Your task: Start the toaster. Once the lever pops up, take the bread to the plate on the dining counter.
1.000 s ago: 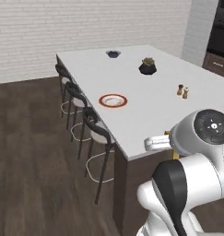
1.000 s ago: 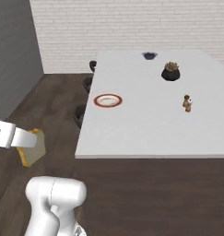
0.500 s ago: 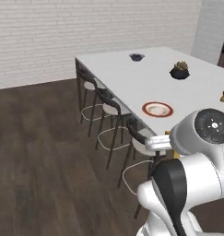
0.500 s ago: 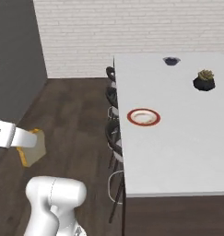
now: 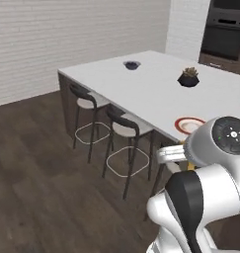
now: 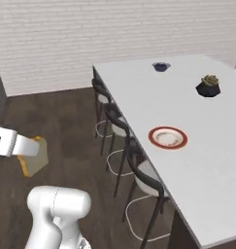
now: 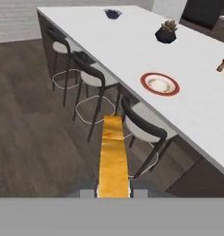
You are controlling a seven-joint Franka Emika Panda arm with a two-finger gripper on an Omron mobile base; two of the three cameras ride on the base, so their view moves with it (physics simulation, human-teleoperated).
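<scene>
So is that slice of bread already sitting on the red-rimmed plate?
Apart. In the right base view the bread hangs in the gripper over the dark floor, well clear of the plate, which lies bare on the dining counter.

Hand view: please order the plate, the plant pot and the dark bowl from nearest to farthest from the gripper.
From the gripper, shut on the bread:
1. Plate, on the counter's near part, to the right.
2. Plant pot, farther along the counter, right side.
3. Dark bowl, at the counter's far end.
</scene>
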